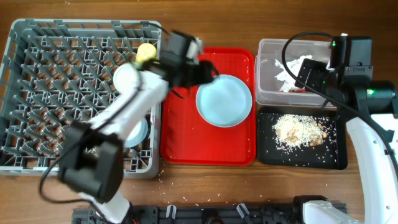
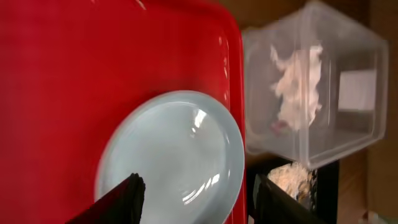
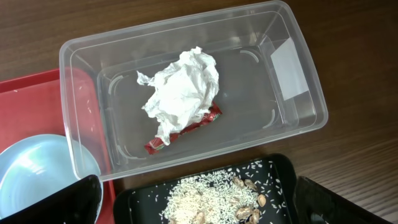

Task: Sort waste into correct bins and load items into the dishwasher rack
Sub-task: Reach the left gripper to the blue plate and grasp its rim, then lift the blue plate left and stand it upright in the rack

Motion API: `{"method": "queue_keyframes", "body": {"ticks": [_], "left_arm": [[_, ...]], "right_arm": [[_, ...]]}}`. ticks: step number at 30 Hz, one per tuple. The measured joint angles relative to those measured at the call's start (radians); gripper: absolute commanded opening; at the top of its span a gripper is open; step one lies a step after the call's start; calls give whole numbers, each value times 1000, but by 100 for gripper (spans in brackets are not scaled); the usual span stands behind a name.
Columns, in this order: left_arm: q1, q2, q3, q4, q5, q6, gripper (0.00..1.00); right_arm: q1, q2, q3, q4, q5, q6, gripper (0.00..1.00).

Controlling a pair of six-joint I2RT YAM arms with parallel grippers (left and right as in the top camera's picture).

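Note:
The pale blue plate lies on the flat red tray. My left gripper is open at the plate's back left rim; in the left wrist view its fingers straddle the plate. The white napkin with a red wrapper lies in the clear tub. Beige food scraps lie in the black tray. My right gripper is open and empty over the tub and black tray. The yellow-green cup sits in the grey rack. Fork and chopsticks are out of view.
My left arm crosses over the rack's right half and hides part of it. A pale round thing shows in the rack under the arm. A few crumbs lie on the wooden table in front of the red tray.

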Motion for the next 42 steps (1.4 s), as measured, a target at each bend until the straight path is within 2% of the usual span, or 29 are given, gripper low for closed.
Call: {"method": "queue_keyframes", "body": {"ticks": [4, 13, 18, 19, 21, 25, 27, 34, 37, 39, 42], "left_arm": [[56, 2, 1, -151, -87, 25, 52], [-34, 103, -66, -85, -169, 77, 47], [-140, 159, -66, -72, -363, 76, 45], [-151, 165, -66, -72, -389, 76, 44], [-164, 175, -67, -71, -436, 76, 34], [-182, 194, -66, -61, -470, 76, 30], [-192, 201, -63, -47, -475, 76, 4], [-201, 196, -43, -71, -555, 76, 4], [-204, 99, -37, -148, -633, 89, 4], [-212, -72, -31, -172, -721, 120, 4], [-224, -360, -3, -222, -942, 167, 4]], "right_arm": [[0, 0, 0, 0, 0, 0, 100], [0, 0, 0, 0, 0, 0, 100], [0, 0, 0, 0, 0, 0, 100], [0, 0, 0, 0, 0, 0, 100], [0, 0, 0, 0, 0, 0, 100], [0, 0, 0, 0, 0, 0, 100], [0, 0, 0, 0, 0, 0, 100], [0, 0, 0, 0, 0, 0, 100], [0, 0, 0, 0, 0, 0, 100], [0, 0, 0, 0, 0, 0, 100], [0, 0, 0, 0, 0, 0, 100]]}}
